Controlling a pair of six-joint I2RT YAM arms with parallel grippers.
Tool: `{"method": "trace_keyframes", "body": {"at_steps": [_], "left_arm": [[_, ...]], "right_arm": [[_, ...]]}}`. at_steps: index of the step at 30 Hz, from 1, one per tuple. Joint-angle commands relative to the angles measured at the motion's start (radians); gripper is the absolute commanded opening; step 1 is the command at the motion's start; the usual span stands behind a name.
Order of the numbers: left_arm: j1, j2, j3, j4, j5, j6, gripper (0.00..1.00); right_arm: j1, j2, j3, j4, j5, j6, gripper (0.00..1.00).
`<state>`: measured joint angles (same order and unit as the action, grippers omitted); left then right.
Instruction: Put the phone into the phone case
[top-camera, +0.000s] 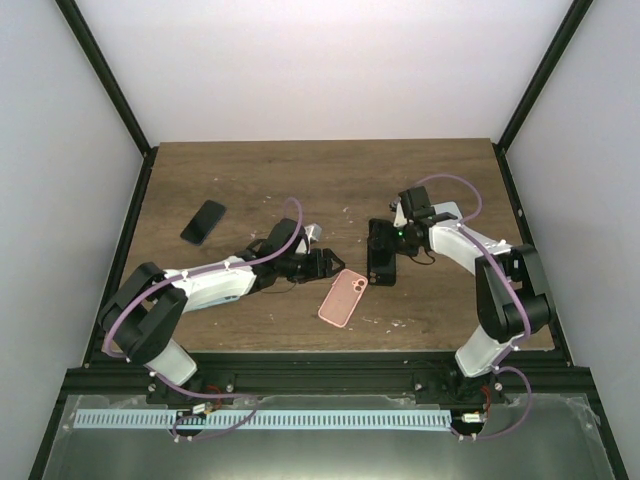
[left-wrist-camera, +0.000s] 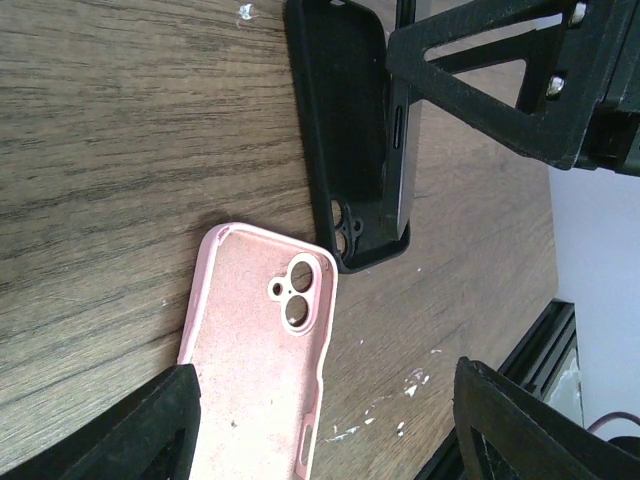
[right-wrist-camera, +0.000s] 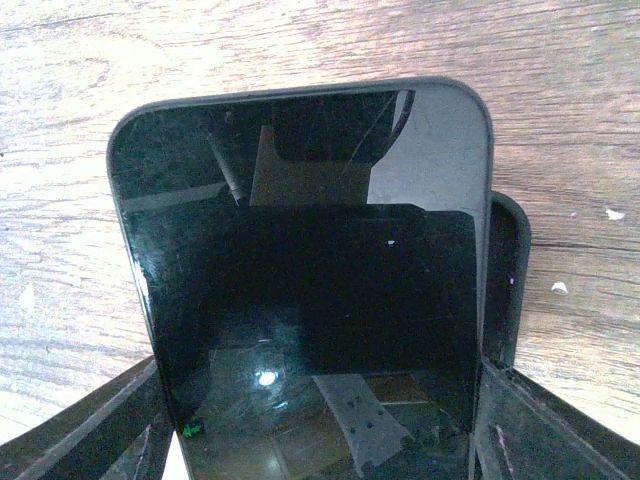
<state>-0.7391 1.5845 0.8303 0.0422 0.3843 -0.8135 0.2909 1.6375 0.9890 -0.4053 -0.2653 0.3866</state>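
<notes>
Pink case is nearest and lies flat on the wooden table, inner side up. Its long axis runs near-far and leans slightly right. The camera cutout is at the far end. No print on it is legible.

Left gripper sits just beyond and left of the pink case. Its fingers are spread apart with nothing clamped between them, and the pink case lies ahead in the gap.

Next out is the black case, open side up, long axis near-far. Its camera hole is at the near end, close to the pink case's cutout.

The phone is at the black case, glossy screen toward the right wrist camera, long axis along the case. It is not seated flush. It looks tipped up on one long edge, and the case wall shows along one side. The screen is dark, only reflections.

Right gripper is clamped on the phone, one finger on each long side.

Far left is a dark slab lying diagonally. Cannot tell whether it is a phone or a case.
</notes>
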Motion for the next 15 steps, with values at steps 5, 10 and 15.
{"method": "trace_keyframes", "body": {"at_steps": [5, 10, 15], "left_arm": [[0.004, -0.014, 0.000, 0.005, -0.001, 0.007, 0.71], [0.004, -0.015, -0.001, 0.005, -0.002, 0.005, 0.71], [0.004, -0.015, -0.001, 0.008, -0.001, 0.005, 0.70]], "right_arm": [[0.027, -0.004, 0.000, 0.065, 0.021, 0.032, 0.69], [0.050, -0.004, -0.018, 0.061, 0.072, 0.036, 0.69], [0.054, -0.009, -0.049, 0.069, 0.085, 0.046, 0.69]]}}
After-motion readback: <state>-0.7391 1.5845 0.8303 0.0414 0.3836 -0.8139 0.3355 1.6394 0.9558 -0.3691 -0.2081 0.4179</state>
